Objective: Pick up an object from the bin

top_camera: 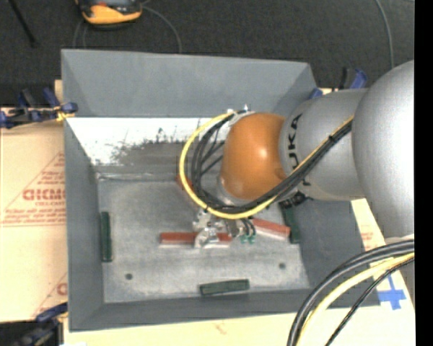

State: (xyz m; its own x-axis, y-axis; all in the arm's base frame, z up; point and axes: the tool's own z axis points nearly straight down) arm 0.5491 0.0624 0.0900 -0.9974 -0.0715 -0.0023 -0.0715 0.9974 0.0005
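The hand sits low in the middle of the bin, right at the end of a flat red-brown stick that runs off toward the view's left. Apart or clamped? Can't tell. A dark green bar lies by the front wall.

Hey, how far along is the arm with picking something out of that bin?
Done: the gripper sits low at the floor of the bin, at the right end of a reddish-brown stick in the middle. In hand: nothing visibly lifted, the stick lies flat. Left: grip it and raise it out. The left green bar and front green bar lie apart from the gripper.
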